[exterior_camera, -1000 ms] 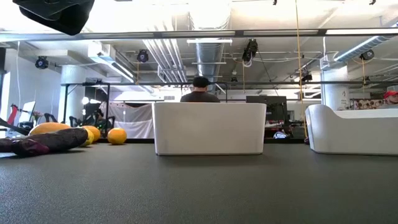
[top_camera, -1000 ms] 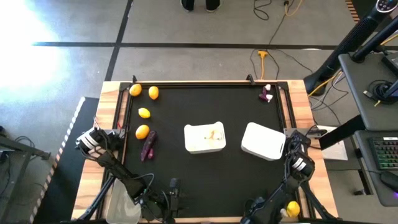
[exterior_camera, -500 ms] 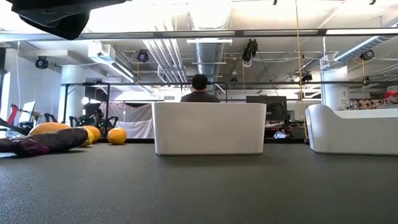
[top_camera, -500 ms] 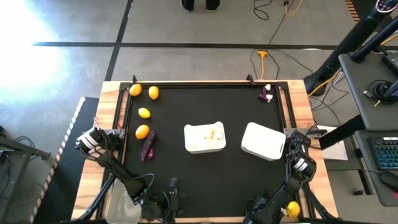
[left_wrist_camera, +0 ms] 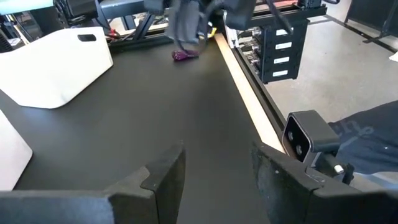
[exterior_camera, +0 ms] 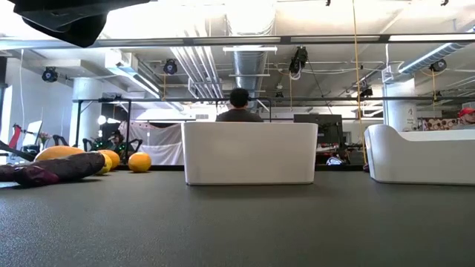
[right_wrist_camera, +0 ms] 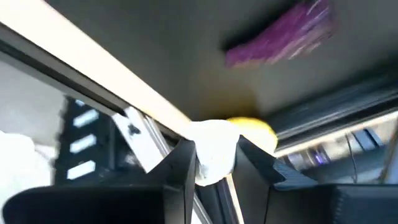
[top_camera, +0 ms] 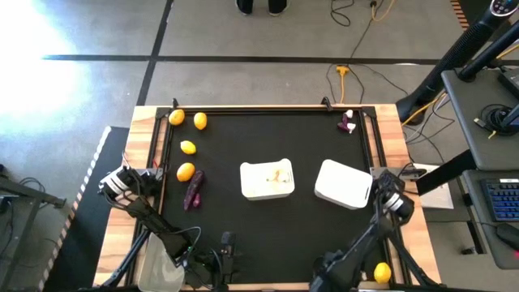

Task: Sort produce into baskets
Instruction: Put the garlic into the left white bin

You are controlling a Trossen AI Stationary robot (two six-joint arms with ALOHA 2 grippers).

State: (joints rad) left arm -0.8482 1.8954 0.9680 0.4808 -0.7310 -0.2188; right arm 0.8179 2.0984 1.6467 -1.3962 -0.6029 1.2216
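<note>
Here the right gripper (right_wrist_camera: pixel 214 163) pinches a white garlic bulb (right_wrist_camera: pixel 212 152) between its jaws; the left gripper (left_wrist_camera: pixel 217 177) gapes, nothing between.

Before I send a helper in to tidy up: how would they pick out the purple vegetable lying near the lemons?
Start from the black mat and go to its left edge, where four lemons run in a line. Beside the nearest lemon lies the vegetable, long and dark purple, unlike the round yellow fruits.
</note>
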